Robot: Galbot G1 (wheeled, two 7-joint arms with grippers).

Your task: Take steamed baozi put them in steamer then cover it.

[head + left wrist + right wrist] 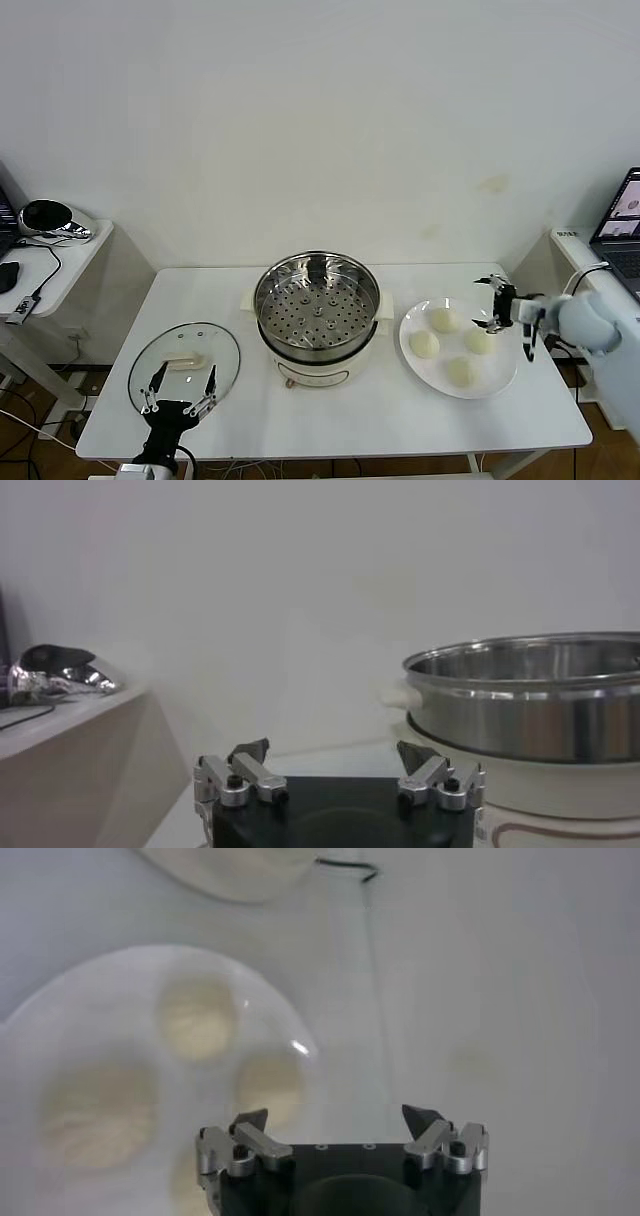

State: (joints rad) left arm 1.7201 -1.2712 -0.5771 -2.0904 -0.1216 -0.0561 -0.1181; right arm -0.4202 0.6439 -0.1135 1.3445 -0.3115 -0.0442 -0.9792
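Several cream-white steamed baozi lie on a flat white plate (pixel 505 375) at the right: one (pixel 444 320), one (pixel 424 344), one (pixel 480 341) and one (pixel 461 372). The shiny steel steamer (pixel 317 300) stands empty on its white pot base at the table's middle; it also shows in the left wrist view (pixel 530 695). My right gripper (pixel 497 303) hovers open above the plate's far right edge; in its wrist view (pixel 337 1118) the baozi (pixel 197 1018) lie on the plate below. My left gripper (pixel 178 389) is open near the table's front left.
A glass lid (pixel 185 365) with a white handle lies flat on the table's left, just beyond my left gripper. A side table with a metal object (pixel 47 217) stands at far left. A laptop (pixel 622 225) sits at far right.
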